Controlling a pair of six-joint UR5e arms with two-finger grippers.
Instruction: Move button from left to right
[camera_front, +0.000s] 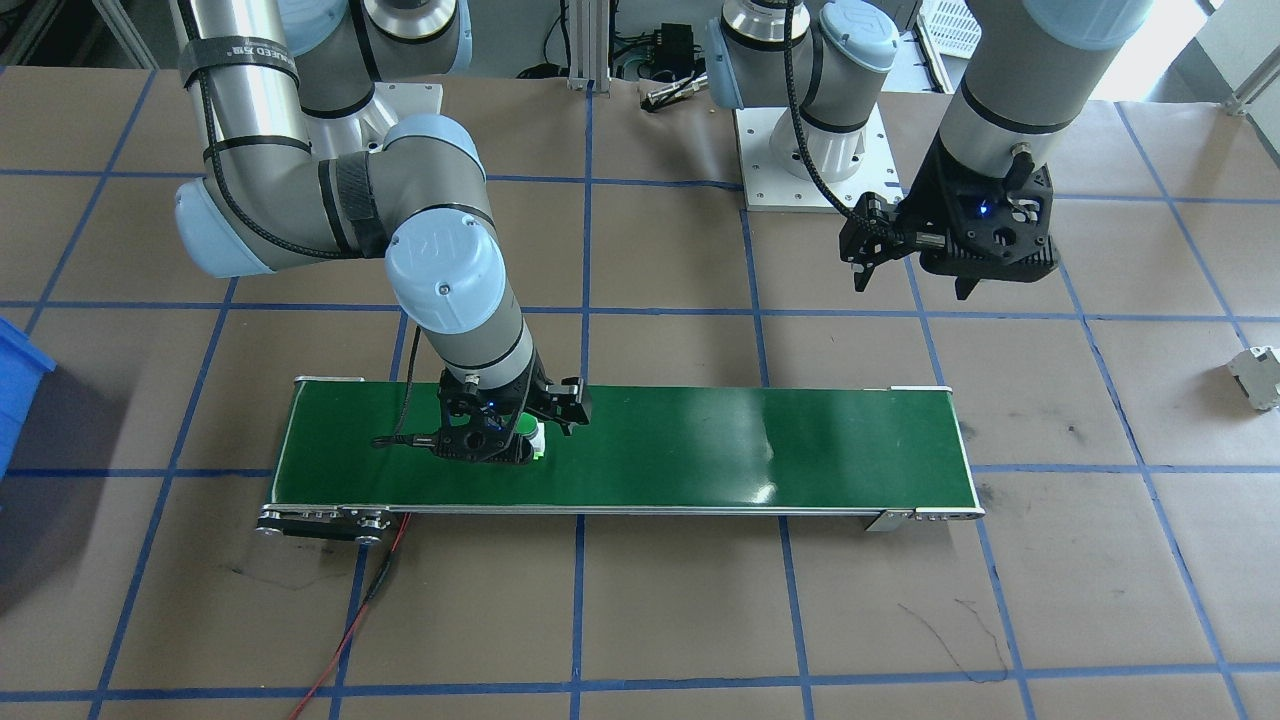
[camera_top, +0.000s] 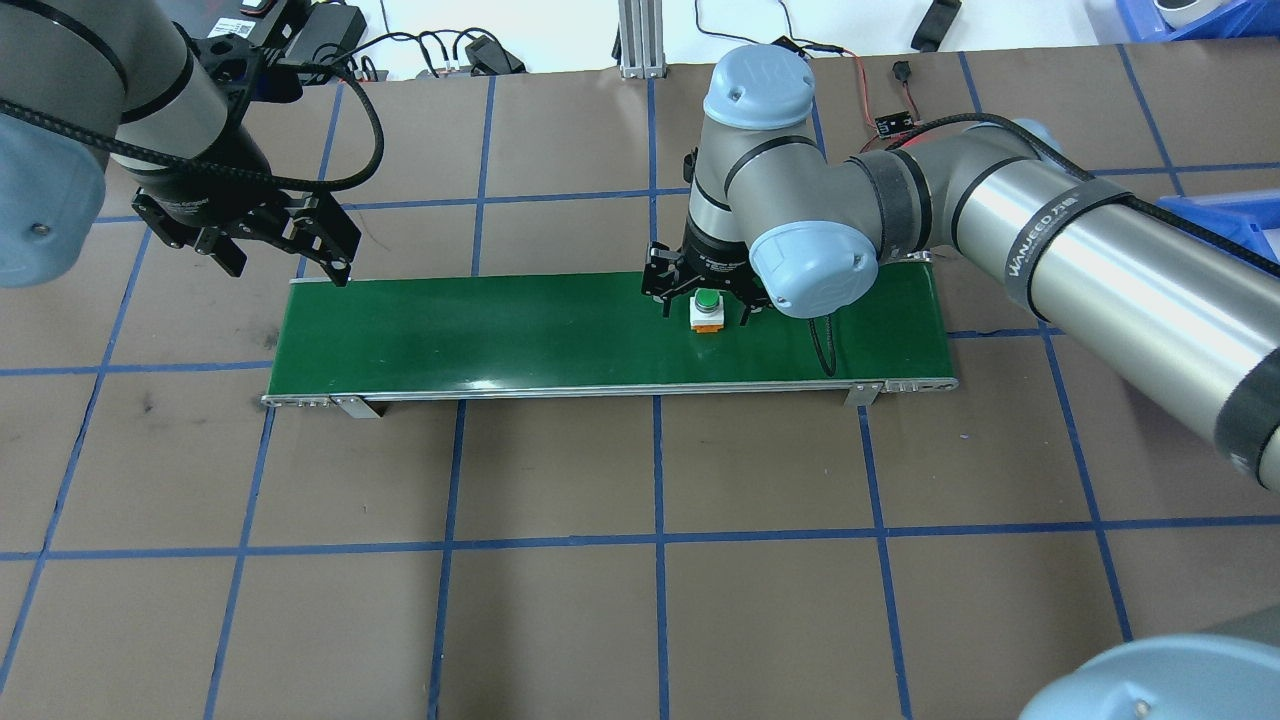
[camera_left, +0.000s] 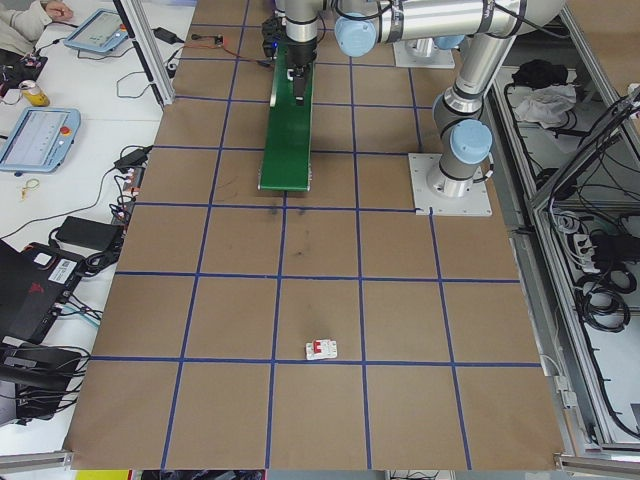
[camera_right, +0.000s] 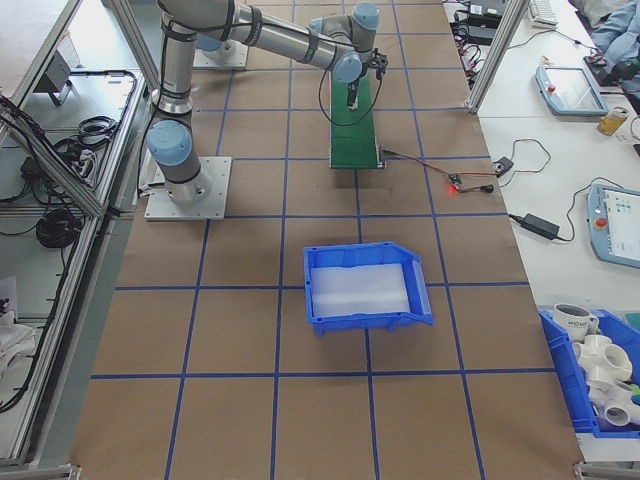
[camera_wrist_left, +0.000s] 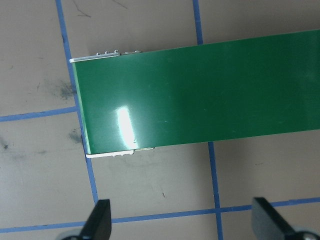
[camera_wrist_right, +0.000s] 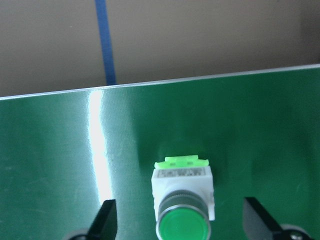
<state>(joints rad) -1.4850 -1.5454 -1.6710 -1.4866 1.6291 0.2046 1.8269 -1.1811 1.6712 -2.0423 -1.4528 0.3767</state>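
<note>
Brown paper crossed by blue tape lines covers the bench (camera_top: 560, 600), and a long green conveyor belt (camera_top: 500, 335) lies across it. On that belt stands the small push-button with a round green cap and white-grey blocky body (camera_top: 707, 311), directly under the right claw (camera_top: 704, 303). In the right wrist view the button (camera_wrist_right: 183, 202) sits midway between the two dark fingertips (camera_wrist_right: 106, 220), with clear belt showing on both sides of it: the right claw is spread wide and touches nothing. The left claw (camera_top: 290, 262) hangs beside the belt's other end, well away from the button, likewise wide open and empty, its fingertips (camera_wrist_left: 100, 217) over bare paper just off the belt's corner.

Judging by this, the step in hand is the right arm's pick-up of the button. The next move calls for lowering the claw around the white body and closing squarely on its flat sides, below the rounded cap.
</note>
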